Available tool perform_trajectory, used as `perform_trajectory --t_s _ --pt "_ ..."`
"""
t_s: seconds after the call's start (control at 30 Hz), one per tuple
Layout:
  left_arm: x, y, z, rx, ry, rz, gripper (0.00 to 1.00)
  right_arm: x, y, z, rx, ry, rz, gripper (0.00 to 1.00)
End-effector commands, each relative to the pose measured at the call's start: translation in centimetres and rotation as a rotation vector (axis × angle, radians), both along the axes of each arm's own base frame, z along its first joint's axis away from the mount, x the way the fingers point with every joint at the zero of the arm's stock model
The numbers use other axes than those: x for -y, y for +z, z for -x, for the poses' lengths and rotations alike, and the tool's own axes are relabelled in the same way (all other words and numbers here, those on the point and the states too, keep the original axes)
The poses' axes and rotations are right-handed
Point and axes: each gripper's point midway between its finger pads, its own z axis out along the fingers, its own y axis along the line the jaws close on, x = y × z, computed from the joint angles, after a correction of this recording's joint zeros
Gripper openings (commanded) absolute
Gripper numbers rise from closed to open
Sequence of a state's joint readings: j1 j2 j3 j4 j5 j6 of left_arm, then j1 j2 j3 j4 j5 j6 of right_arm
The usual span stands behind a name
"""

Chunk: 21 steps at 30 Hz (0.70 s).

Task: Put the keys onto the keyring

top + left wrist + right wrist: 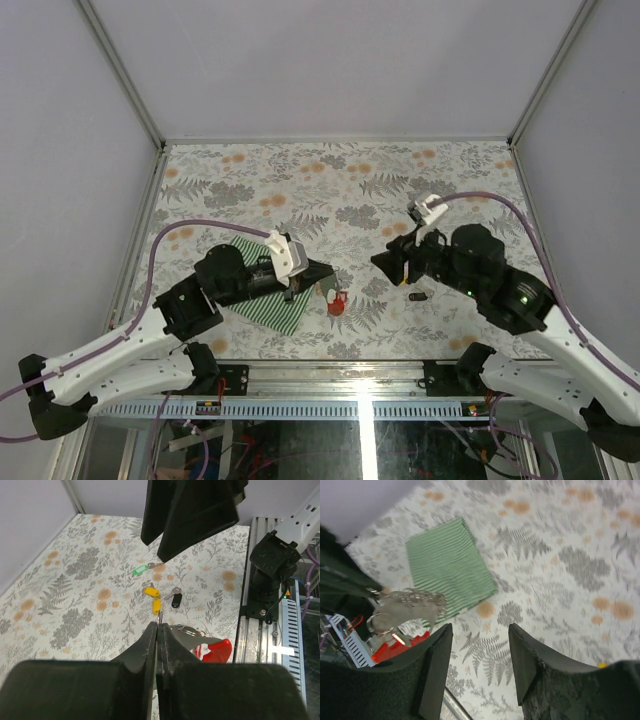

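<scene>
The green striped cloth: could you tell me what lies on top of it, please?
Nothing lies on the visible cloth; one corner is hidden behind the keyring in the left fingers.

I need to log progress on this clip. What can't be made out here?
Top external: the right hand covers most keys; only a dark key and part of a yellow one show.
Left wrist: the left hand, shut, hides part of the keyring it pinches.
Right wrist: keyring blurred; any key on it unreadable.
</scene>
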<state>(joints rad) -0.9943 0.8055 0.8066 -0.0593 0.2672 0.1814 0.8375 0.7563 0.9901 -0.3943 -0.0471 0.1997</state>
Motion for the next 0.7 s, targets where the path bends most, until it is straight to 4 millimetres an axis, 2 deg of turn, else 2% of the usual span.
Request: perform_trajectory --t_s 0.0,0.17,0.33,0.5,0.57,0.67 --pt "-0.7 1.1 -0.9 0.006 0.066 0.067 0.0 1.2 -2.3 -2.3 -0.178 -0.2 0.046 0.55" --pt "-1.2 0.0 -1.6 -0.024 0.096 0.057 0.0 2.8 -6.8 -5.2 -0.382 -0.315 0.015 0.57" --pt "-1.3 -0.7 -1.8 -0.035 0.094 0.052 0.0 7.6 -12.2 -7.5 -0.54 -0.552 0.001 0.6" --pt "-1.2 -1.1 -1.8 -0.039 0.085 0.049 0.0 11.5 -17.7 -8.3 -0.649 -0.738 -0.025 0.61" --pt "-1.2 -1.3 -1.8 -0.045 0.084 0.043 0.0 12.2 -19.6 -8.4 -0.688 -0.779 -0.029 0.62" --pt "-1.2 -1.6 -1.8 -0.051 0.086 0.036 0.0 13.1 -21.5 -8.4 -0.722 -0.839 -0.045 0.62"
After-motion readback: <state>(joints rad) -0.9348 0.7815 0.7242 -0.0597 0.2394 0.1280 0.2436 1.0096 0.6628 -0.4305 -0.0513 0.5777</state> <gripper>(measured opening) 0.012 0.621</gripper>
